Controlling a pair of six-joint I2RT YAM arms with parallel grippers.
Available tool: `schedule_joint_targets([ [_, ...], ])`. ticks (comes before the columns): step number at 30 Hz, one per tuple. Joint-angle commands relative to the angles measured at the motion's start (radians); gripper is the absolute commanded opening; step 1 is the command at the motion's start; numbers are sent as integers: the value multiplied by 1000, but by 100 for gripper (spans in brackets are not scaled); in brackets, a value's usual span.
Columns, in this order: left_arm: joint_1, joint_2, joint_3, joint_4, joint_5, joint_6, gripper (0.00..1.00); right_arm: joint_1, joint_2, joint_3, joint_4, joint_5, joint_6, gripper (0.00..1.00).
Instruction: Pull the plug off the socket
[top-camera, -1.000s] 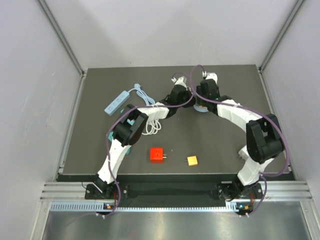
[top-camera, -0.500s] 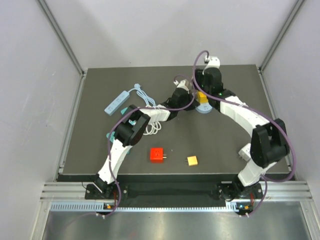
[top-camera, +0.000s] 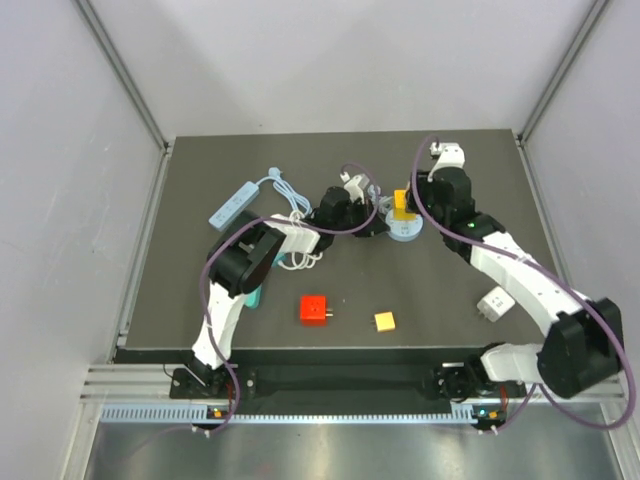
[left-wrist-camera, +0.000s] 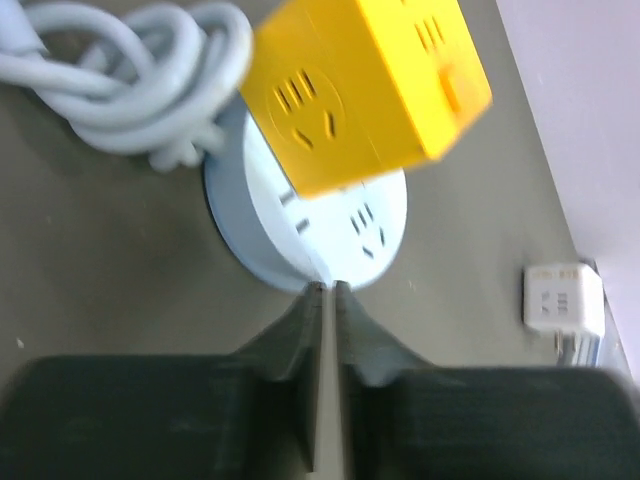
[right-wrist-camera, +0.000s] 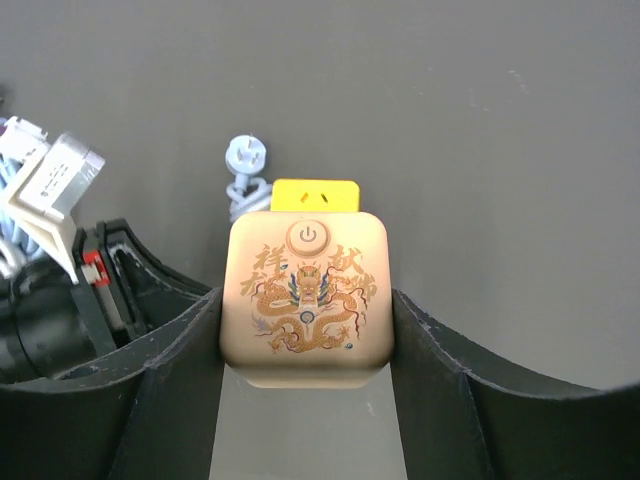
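While the left tool stays low at the near rim of the round socket, its fingers all but closed on nothing, the beige plug has come up off the yellow cube on that socket in the last second. The yellow cube still sits on the socket. Reaching in from the socket's right side, the right tool has the beige plug clamped by two opposite sides. To my eye the pull looks done; setting the plug down on the tabletop is all that could remain.
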Motion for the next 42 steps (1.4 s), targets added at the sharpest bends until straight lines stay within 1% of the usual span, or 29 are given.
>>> schedule_joint_targets([
  [1,12,-105,-37,91,133,79,18,-3,-119,-8,-99,25,-35,0],
  [3,18,-128,-40,108,170,96,29,-5,-154,6,-174,-7,-35,0],
  [4,24,-148,-55,134,185,93,35,-5,-173,21,-246,-63,-32,0],
  [7,47,-182,-127,222,215,70,38,-3,-199,20,-321,-198,-29,0],
  [8,71,-204,-147,284,234,58,39,-1,-203,15,-369,-287,-22,0],
  [9,85,-214,-164,305,247,40,39,0,-206,7,-394,-346,-16,0],
  [10,116,-228,-193,324,255,33,40,5,-208,-14,-412,-387,1,0],
  [11,133,-249,-205,330,259,30,40,12,-210,-28,-438,-474,12,0],
  [14,199,-295,-258,335,270,36,40,60,-217,-83,-449,-593,60,0],
  [16,235,-315,-291,339,275,49,40,92,-226,-118,-426,-624,118,0],
  [17,245,-332,-298,333,272,65,40,133,-232,-135,-403,-657,141,0],
  [19,265,-346,-313,312,261,84,40,176,-225,-190,-298,-697,203,0],
  [20,268,-349,-318,307,255,96,40,214,-195,-209,-262,-738,224,1],
  [21,274,-349,-321,304,250,98,40,232,-173,-224,-181,-755,245,1],
  [22,277,-347,-325,306,247,96,40,247,-150,-241,-152,-766,279,1],
  [23,285,-344,-325,309,248,87,40,284,-100,-240,-123,-754,290,1],
  [25,289,-334,-325,319,256,78,40,319,-50,-224,-68,-737,307,3],
  [26,289,-332,-327,319,258,79,40,340,3,-218,-58,-734,310,4],
  [28,291,-329,-321,315,259,88,40,350,57,-188,-70,-740,307,6],
  [30,297,-323,-319,307,259,98,40,353,122,-177,-70,-762,293,7],
  [33,305,-318,-321,307,256,96,40,353,162,-183,-27,-776,287,12],
  [36,311,-309,-319,313,262,92,40,354,183,-180,-15,-770,270,21],
  [37,314,-306,-319,315,262,90,40,351,185,-181,-10,-765,267,29],
  [39,315,-301,-316,325,270,81,40,350,197,-177,-19,-739,259,38],
  [40,318,-295,-315,330,271,76,40,350,202,-171,-24,-734,252,45],
  [42,317,-288,-311,341,279,66,41,348,212,-165,-41,-719,245,50],
])
